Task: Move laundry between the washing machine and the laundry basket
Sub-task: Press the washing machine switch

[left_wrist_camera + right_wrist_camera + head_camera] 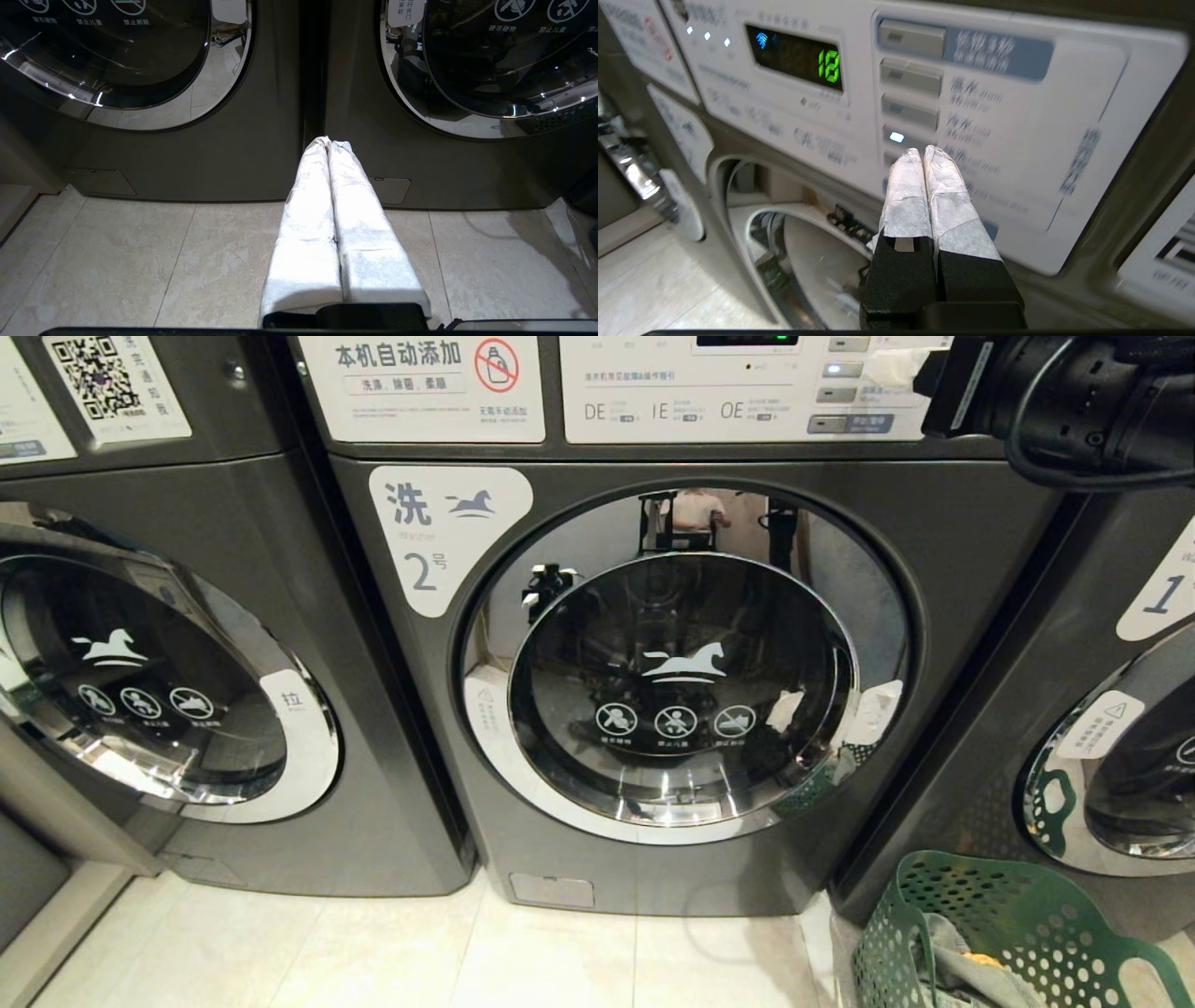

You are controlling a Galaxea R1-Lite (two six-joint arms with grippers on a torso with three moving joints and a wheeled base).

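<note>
- Washing machine (653, 691) — label 2, round door closed, display showing 18.
- Right gripper (923, 151) — fingers pressed together, empty, at the machine's control panel (999, 116).
- Left gripper (328, 142) — fingers together, empty, low before the machine's base.
- Laundry basket (1018, 915) stands right of the machine, holding grey and orange-yellow laundry (971, 966).

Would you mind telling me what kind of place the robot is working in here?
Most likely a shared, self-service laundry room: numbered dark grey front-loading washing machine beside like washers, a QR-code sticker on the left one, and a green perforated plastic laundry basket on pale floor tiles.
</note>
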